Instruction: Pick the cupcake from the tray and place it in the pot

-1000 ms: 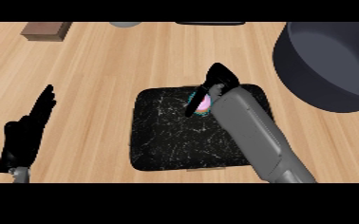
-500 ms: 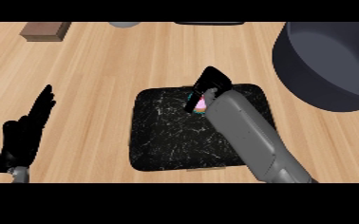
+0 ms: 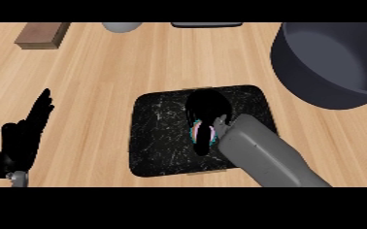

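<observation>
The right hand [image 3: 208,110] is down over the middle of the tray [image 3: 161,136], its grey forearm coming in from the lower right. Its black fingers are curled round the cupcake [image 3: 198,132], which shows only as small patches of pink, white and blue on both sides of a black finger. The rest of the cupcake is hidden under the hand. It seems to be at or just above the tray's surface; from this steep view I cannot tell whether it is touching the tray.

The tray is a dark, speckled square with rounded corners, lying flat on the wooden bench [image 3: 129,68]. The hand covers its centre and upper middle part, and the forearm crosses its lower right corner.

The pot [image 3: 326,63] stands to the upper right, well apart from the tray, large and dark grey with its open mouth facing up. The cupcake is on the tray side, not in the pot.

The left hand [image 3: 25,136] rests at the left edge, fingers straight and pointing up, holding nothing.

Along the far edge of the bench lie a brown block [image 3: 43,34], a pale grey round thing [image 3: 122,26] and a dark flat thing [image 3: 206,24], all partly cut off.
</observation>
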